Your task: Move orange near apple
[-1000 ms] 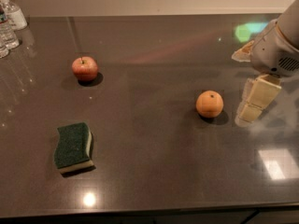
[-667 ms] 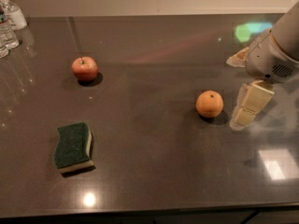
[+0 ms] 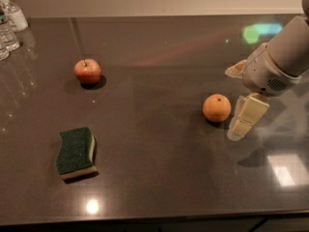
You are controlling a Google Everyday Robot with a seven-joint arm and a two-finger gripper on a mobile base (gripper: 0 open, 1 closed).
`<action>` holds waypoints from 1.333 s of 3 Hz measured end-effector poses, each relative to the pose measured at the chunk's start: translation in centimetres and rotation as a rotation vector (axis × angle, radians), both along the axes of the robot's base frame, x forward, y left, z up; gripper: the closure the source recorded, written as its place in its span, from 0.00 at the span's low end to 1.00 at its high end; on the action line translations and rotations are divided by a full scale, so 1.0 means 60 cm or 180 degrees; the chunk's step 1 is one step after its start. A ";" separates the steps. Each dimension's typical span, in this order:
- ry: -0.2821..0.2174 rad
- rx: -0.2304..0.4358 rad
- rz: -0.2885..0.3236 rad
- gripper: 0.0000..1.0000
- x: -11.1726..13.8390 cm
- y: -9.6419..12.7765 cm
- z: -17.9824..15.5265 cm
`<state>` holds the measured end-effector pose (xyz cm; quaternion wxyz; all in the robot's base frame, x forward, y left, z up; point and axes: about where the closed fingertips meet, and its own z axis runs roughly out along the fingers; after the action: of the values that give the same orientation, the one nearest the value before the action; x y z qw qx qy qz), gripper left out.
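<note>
Bottles (image 3: pixel 9 23), clear plastic, stand at the upper left edge of the dark worktop (image 3: pixel 154 144); no part in the task. Sponge (image 3: pixel 76 151), green top on a yellow base, lies at lower left, well apart from everything else. Apple (image 3: pixel 87 71), red with a thin stem, sits upright at upper left of centre, unmoved across the last second. Orange (image 3: pixel 216 108), plain and round, rests on the worktop right of centre, also unmoved and well apart from the apple, so the task's thing has not yet begun its journey. Pincer (image 3: pixel 232 103), at the right of the frame on a pale grey arm, is the one item that has changed: over the last second it has slid leftward and lower, and its nearer tan finger (image 3: pixel 245 117) now stands just beside the orange's right flank, the other finger showing higher up at the wrist's left edge. Fingers apart, nothing held. Judgement: the approach is nearly complete and the orange lies at the mouth of the pincer; closing on the fruit looks to be the next step, with the whole carry toward the apple still to come.
</note>
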<state>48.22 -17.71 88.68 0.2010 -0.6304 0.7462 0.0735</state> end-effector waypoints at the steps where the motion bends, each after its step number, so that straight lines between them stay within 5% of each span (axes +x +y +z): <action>1: 0.0014 0.0031 -0.0005 0.00 0.019 0.002 -0.023; 3: 0.0066 0.0057 0.0004 0.00 0.036 0.008 -0.050; 4: 0.0099 0.0082 0.0020 0.18 0.040 0.014 -0.058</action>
<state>50.63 -16.87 85.21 0.1972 -0.6290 0.7462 0.0934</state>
